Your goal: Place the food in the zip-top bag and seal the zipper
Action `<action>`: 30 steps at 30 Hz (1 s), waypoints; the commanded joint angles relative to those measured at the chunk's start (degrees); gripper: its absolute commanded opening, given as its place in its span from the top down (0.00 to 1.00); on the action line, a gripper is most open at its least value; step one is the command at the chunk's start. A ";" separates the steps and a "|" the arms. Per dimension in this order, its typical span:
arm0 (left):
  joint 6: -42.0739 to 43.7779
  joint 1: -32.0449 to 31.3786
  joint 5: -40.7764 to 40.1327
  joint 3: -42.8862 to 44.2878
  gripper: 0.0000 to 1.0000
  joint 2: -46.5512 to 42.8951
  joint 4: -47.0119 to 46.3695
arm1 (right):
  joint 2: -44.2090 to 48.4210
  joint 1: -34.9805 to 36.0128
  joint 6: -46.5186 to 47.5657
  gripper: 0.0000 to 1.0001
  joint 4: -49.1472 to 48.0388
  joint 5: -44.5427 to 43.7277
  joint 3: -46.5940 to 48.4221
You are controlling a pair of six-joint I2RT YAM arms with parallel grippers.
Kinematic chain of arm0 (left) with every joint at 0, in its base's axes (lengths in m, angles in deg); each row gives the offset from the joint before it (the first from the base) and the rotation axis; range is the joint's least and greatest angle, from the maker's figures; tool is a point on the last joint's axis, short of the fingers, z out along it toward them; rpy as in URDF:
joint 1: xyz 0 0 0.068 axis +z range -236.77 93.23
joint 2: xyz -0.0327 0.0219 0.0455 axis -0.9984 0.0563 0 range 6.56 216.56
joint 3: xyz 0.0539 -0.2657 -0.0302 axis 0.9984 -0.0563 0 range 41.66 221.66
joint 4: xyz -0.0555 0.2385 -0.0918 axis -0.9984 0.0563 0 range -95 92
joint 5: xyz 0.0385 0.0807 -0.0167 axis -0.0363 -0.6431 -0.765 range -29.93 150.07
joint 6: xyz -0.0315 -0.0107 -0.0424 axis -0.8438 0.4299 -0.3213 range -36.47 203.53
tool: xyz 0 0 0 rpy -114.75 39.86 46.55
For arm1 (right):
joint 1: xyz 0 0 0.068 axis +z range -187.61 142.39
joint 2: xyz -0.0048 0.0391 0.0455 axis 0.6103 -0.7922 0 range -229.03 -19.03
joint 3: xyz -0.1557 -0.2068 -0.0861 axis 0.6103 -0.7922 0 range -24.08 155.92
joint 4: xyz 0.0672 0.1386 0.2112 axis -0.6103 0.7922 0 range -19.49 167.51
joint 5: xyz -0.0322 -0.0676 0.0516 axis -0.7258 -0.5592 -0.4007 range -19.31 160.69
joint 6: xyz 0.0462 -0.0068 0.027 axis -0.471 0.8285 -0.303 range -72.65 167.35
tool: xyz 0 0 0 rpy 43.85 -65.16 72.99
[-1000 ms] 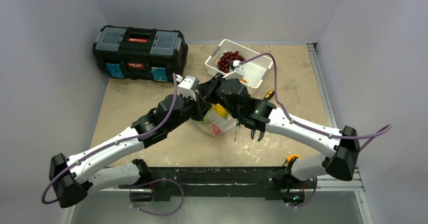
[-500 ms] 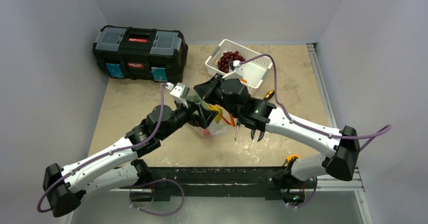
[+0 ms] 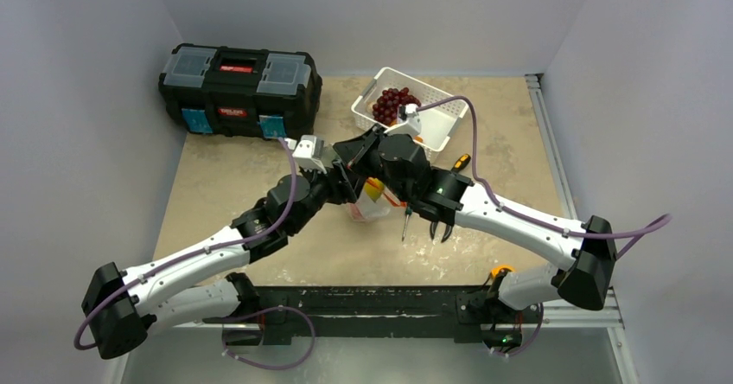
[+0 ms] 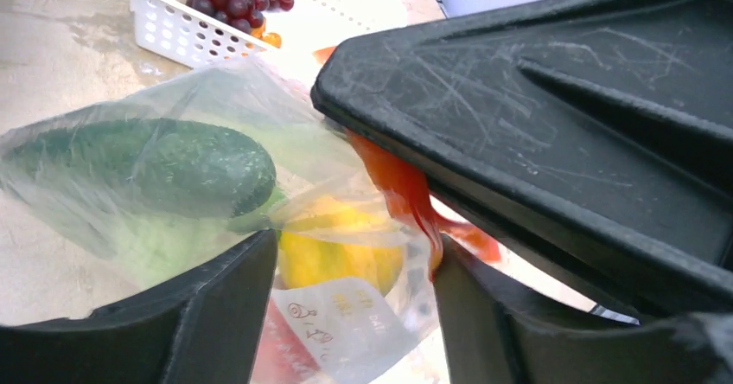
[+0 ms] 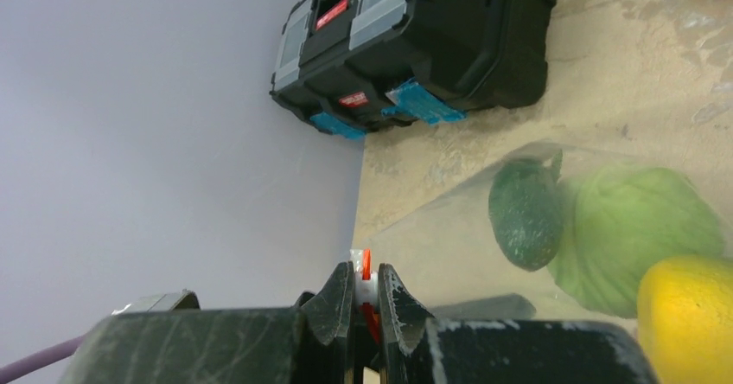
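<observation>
The zip-top bag (image 3: 373, 208) stands on the table between both arms, crinkly and clear. Inside it I see food: a dark green cucumber (image 4: 164, 166), a light-green cabbage (image 5: 635, 233) and a yellow citrus (image 4: 337, 259). My left gripper (image 4: 354, 259) is open, its jaws standing on either side of the bag's upper part where the citrus sits; from above that gripper (image 3: 351, 188) is at the bag's left. The orange-red zipper (image 4: 399, 192) brushes its right finger. My right gripper (image 5: 365, 282) is shut on the zipper's white slider (image 5: 364, 291), above the bag (image 3: 346, 150).
A black toolbox (image 3: 239, 90) sits at the back left. A white slotted basket (image 3: 430, 124) holding red grapes (image 3: 393, 103) stands behind the bag. A screwdriver (image 3: 461, 163) lies beside the right arm, and more hand tools (image 3: 406, 224) lie under its forearm.
The left gripper opened part way, drew back a little to the left, then came forward again with its jaws around the bag's top. The right gripper stayed shut on the slider.
</observation>
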 commanded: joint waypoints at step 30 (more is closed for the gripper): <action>11.36 11.68 37.56 5.21 1.00 -10.17 20.29 | 4.06 -16.58 51.13 0.06 -9.18 73.39 3.37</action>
